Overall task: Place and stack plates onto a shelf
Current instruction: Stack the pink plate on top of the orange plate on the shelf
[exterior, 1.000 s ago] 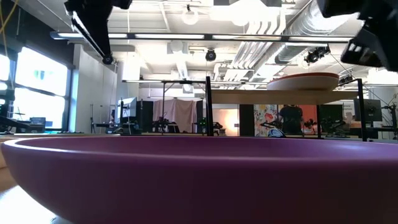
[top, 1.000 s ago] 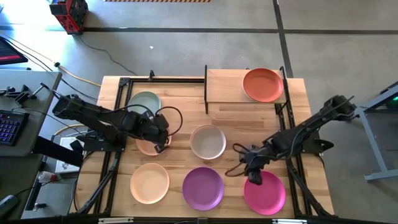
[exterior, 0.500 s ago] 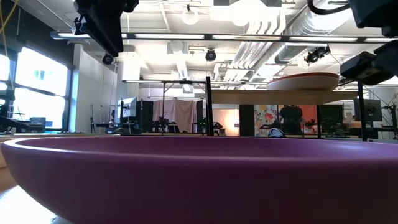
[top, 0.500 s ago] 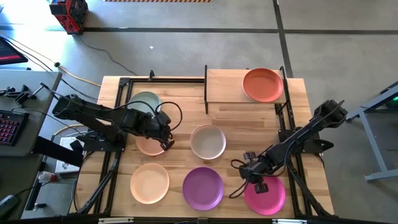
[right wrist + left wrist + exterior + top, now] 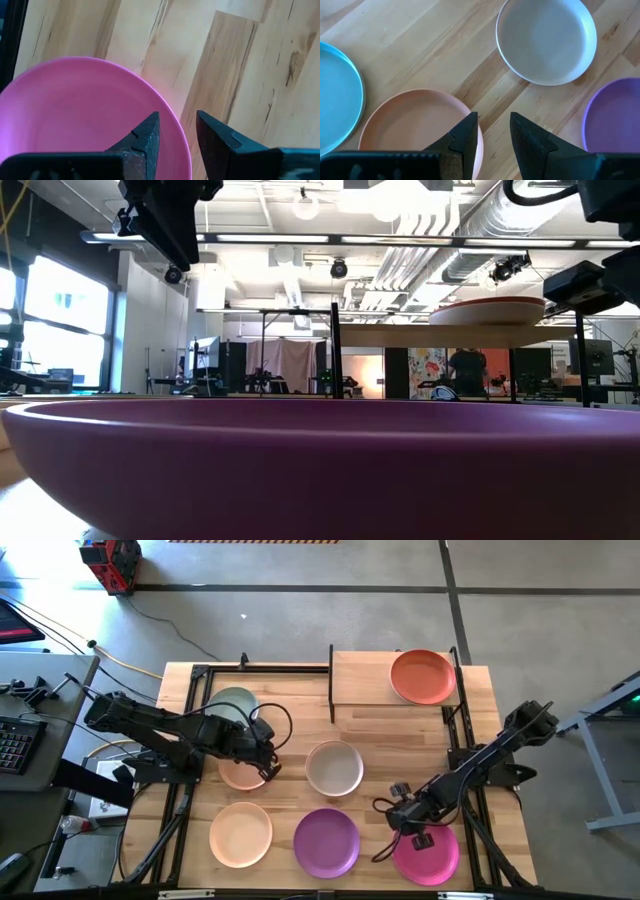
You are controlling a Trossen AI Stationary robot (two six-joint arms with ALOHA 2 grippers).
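Observation:
My left gripper [image 5: 268, 773] is open above the right rim of the tan plate [image 5: 238, 774]. In the left wrist view one finger stands over the plate [image 5: 415, 125] and the other over bare wood, with the rim [image 5: 480, 142] between them. My right gripper [image 5: 418, 838] is open over the magenta plate [image 5: 432, 854], straddling its rim [image 5: 184, 137] in the right wrist view. Whether my right gripper touches its plate does not show. The terracotta plate [image 5: 422, 676] rests flat on the shelf [image 5: 360, 680]. The sage green [image 5: 236, 700], off-white [image 5: 334, 768], purple [image 5: 327, 842] and pale peach [image 5: 241, 833] plates lie on the table.
The shelf's left half is bare board beside the terracotta plate. Black frame rails [image 5: 190, 790] run along both table sides. In the low view the purple plate [image 5: 320, 470] fills the foreground and the shelf [image 5: 400, 335] stands beyond it. Bare wood lies between the off-white plate and the shelf.
My right gripper has moved toward the table's near edge and come down over the magenta plate's rim. My left gripper has barely shifted and hangs above the tan plate's right rim. No plate has moved.

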